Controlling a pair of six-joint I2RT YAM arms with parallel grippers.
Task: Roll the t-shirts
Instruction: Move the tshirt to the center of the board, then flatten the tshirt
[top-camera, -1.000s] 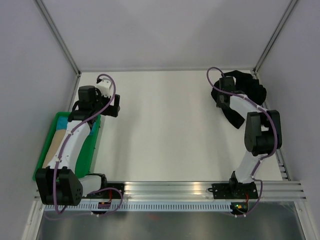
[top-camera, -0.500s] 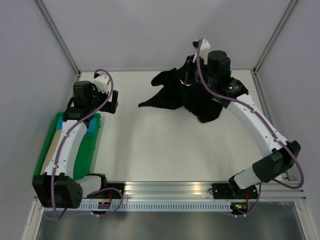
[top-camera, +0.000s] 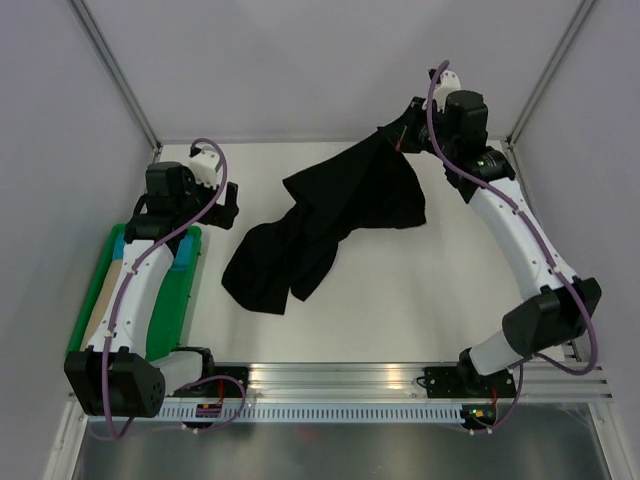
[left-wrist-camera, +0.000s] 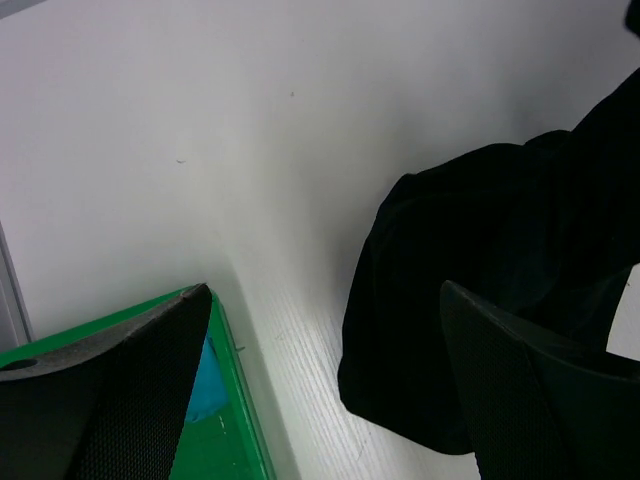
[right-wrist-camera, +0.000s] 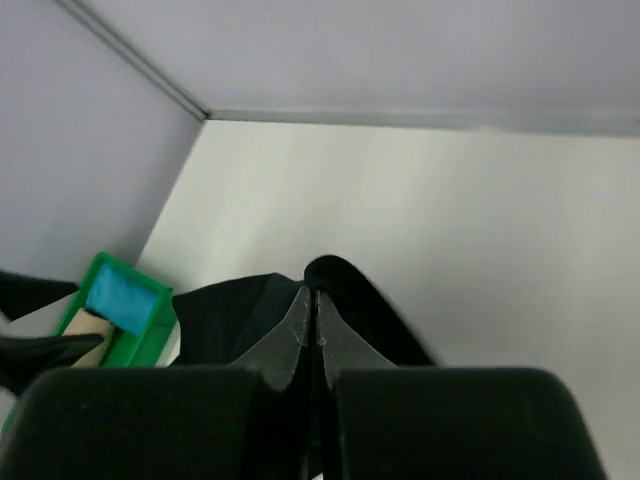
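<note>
Top external view, item one: a black t-shirt, listed as pinched at its far right corner by the right gripper, whose jaws are shown pressed together on a fold of cloth in the right wrist view. The garment is recorded as lifted at that corner, with the rest trailing diagonally toward the near left and lying bunched and partly doubled over on the table. Item two: the left gripper, catalogued with fingers spread wide and nothing between them, poised just beside the shirt's left edge but apart from it. Item three: a green bin at the left margin, close under the left arm. Step in hand, as judged: the shirt is to be laid out flat before any rolling is begun. It would be done well if the pinch were kept firm while the cloth is drawn taut and low. A free corner or hem at the bunched near end should be taken by the open fingers, so that the two ends can be pulled apart and the folds smoothed. The thin cloth is expected to cling and fold on itself, so a slow lowering is advised, and the bin's rim should be avoided.
</note>
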